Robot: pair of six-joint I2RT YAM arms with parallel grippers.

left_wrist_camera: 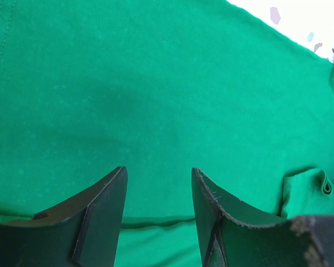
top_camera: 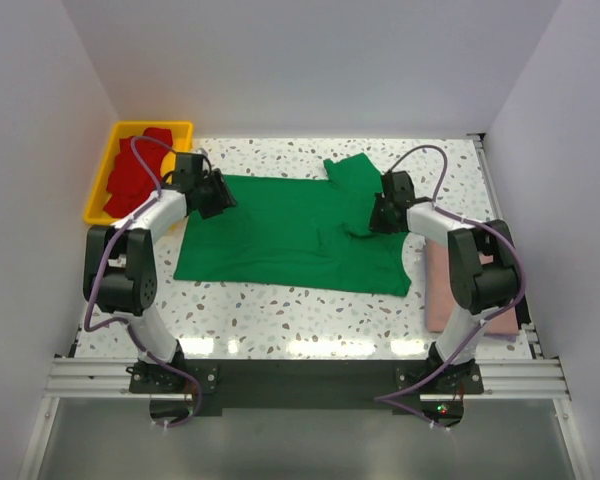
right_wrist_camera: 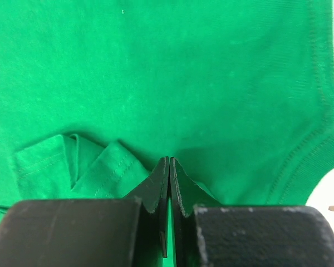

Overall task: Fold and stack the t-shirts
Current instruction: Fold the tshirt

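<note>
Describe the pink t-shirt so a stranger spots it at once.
On the speckled table, look at the right edge, under the right arm. The pink t-shirt lies flat there, the only pink cloth: the green t-shirt is spread mid-table, the red t-shirts lie in the yellow tray.

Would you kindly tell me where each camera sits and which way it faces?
Top external: above and behind, looking down on the table; left arm and right arm show.
Left wrist: looks down past the open left gripper onto the green t-shirt.
Right wrist: looks past the shut right gripper just above it.
Shared: the green t-shirt.
</note>
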